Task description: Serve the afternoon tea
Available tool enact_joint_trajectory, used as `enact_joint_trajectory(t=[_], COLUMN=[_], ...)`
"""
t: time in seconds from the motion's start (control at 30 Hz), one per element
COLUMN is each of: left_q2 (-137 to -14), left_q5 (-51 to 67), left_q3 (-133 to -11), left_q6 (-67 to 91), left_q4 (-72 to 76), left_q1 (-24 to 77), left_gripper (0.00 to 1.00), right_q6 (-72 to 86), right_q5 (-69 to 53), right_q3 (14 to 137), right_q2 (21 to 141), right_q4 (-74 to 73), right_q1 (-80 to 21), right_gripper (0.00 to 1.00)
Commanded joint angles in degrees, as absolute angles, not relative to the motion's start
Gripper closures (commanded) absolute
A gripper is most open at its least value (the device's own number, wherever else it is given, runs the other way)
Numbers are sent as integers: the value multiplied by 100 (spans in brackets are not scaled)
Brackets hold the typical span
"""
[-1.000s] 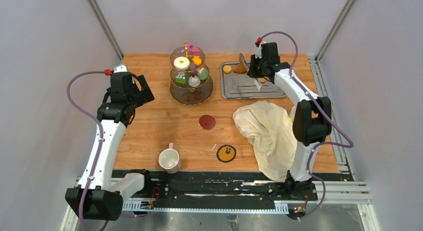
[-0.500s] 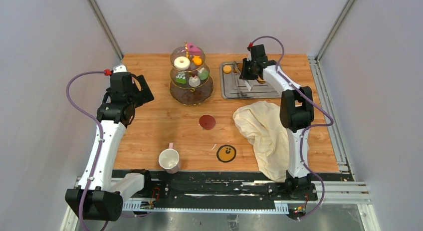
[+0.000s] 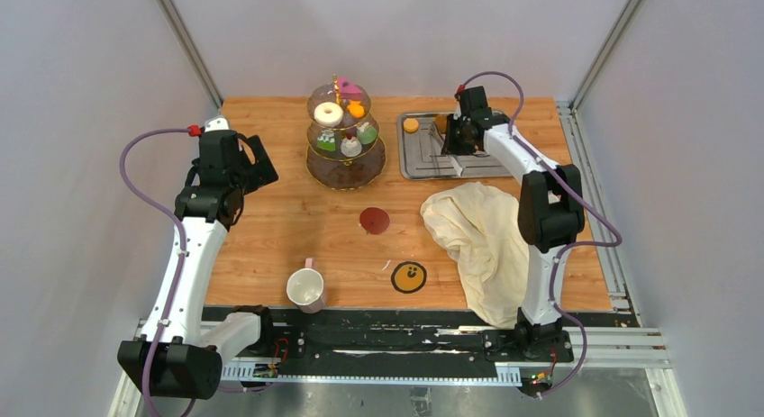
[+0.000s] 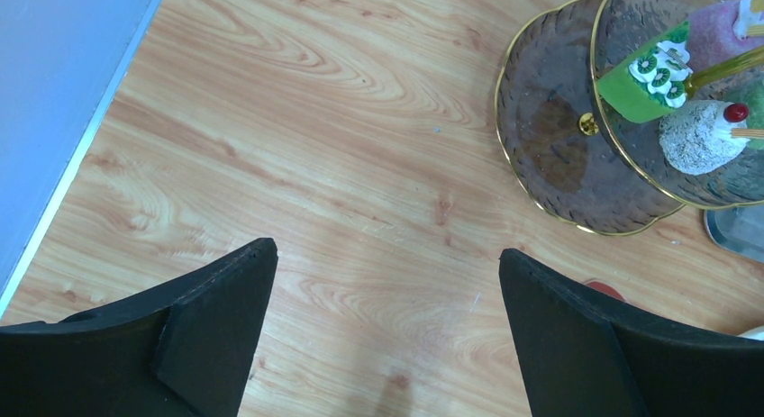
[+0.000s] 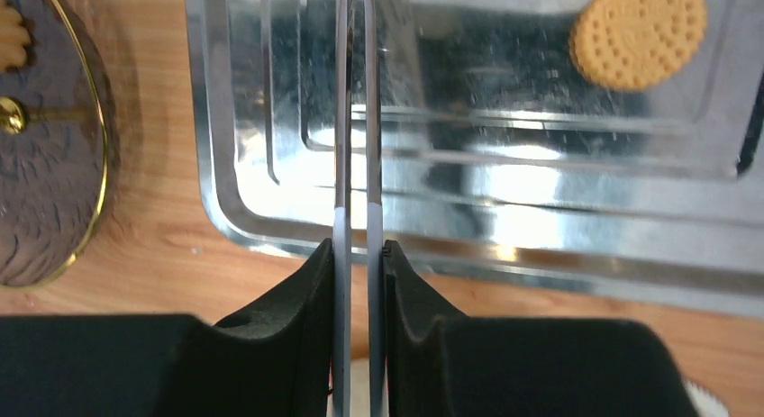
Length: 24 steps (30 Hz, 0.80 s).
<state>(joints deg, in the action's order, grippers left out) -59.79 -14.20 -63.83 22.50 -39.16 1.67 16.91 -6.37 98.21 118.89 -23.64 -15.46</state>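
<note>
Right jaws are clenched on thin metal tongs (image 5: 340, 237) over the steel tray (image 3: 423, 165), upper right of the top view, with an orange macaron (image 5: 638, 34) in it. Left jaws hang released at left. Tiered stand (image 3: 345, 176) sits upper middle of the bench (image 3: 270, 228).

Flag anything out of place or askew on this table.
The cream cloth lies crumpled at the right, spilling over the near edge of the table. The mug stands on neither the red coaster nor the yellow coaster. Nothing looks spilled or broken.
</note>
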Motion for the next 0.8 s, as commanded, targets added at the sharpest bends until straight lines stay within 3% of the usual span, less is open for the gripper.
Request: enact_joint_trajectory(t=[0.0,0.37,0.77], left_q2=[-5860,-5772,-5753], left_q5=[-1476,-1366,-1432], left_q3=[-6293,-6242,-6325], left_q6=[2207,2243,2193], left_q4=[-3831,-3814,-3883], left_q1=[141,141,141], left_gripper=[2,2,2], right_q6=[1608,1529,1916], right_q5=[-410,-735,-847], right_q3=[9276,9052,10530], right_q2=[11204,10753,12231], right_q4=[-2750,-2529,-2462], right_q1=[-1493,-1486,-1624], right_gripper=[98,93,94])
